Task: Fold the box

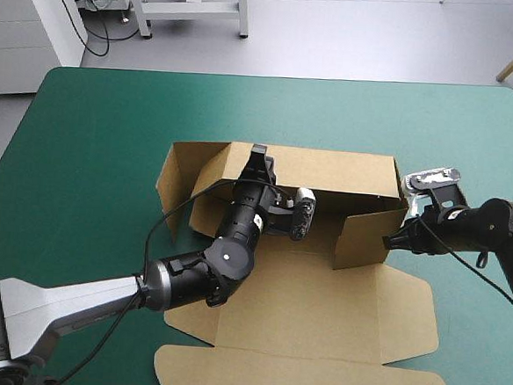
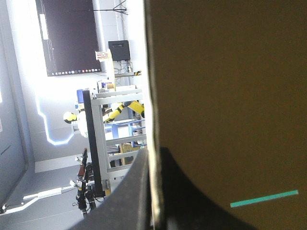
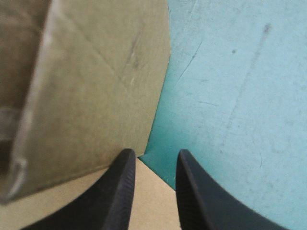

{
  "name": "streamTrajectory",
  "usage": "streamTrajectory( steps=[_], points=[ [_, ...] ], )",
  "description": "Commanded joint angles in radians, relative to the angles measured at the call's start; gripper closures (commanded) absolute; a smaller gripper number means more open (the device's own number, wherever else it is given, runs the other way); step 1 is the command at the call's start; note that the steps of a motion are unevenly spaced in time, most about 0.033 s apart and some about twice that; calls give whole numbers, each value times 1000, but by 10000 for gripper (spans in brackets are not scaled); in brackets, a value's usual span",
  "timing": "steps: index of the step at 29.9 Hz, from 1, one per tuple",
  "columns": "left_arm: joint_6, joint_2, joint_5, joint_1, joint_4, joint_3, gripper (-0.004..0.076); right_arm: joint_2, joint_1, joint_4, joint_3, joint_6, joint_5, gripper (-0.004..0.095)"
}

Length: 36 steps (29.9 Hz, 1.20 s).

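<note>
The brown box (image 1: 319, 303) lies mid-table with its back wall (image 1: 328, 171) and right side wall (image 1: 368, 236) raised and its lid flat toward the front. My left gripper (image 1: 259, 155) reaches across the box floor and is shut on the back wall's top edge. In the left wrist view the board (image 2: 225, 96) stands pinched between the black fingers of that gripper (image 2: 152, 149). My right gripper (image 1: 394, 241) sits low, just outside the right side wall. Its fingers stand slightly apart with nothing between them, the wall (image 3: 96, 96) just ahead of this gripper (image 3: 154, 154).
A left side flap (image 1: 176, 187) stands half raised. The flat lid (image 1: 296, 376) reaches almost to the table's front edge. Bare teal-green cover (image 1: 101, 146) spreads to the left, behind the box and to the right (image 3: 230, 96).
</note>
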Motion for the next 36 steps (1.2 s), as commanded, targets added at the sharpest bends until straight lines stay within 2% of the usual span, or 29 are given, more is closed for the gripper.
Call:
streamTrajectory(
  steps=[1,7,10,12,17,19,36],
  points=[
    [2,-31,-19,-3,3,-27,734,-30,-7,31,-23,-118,-41,652],
    [2,-29,-19,-3,-3,-27,734,-30,-4,120,-23,-331,-40,650],
    [2,-29,-19,-3,-3,-27,734,-30,-4,157,-23,-354,-42,640],
    [2,-29,-19,-3,-3,-27,734,-30,-4,155,-23,-354,-38,574],
    [2,-29,-19,-3,-3,-27,734,-30,-4,157,-23,-354,-25,309],
    [2,-29,-19,-3,-3,-27,734,-30,-4,157,-23,-360,-17,259],
    [2,-29,-11,-3,-28,-27,734,-30,-4,92,-23,-379,90,251]
  ],
)
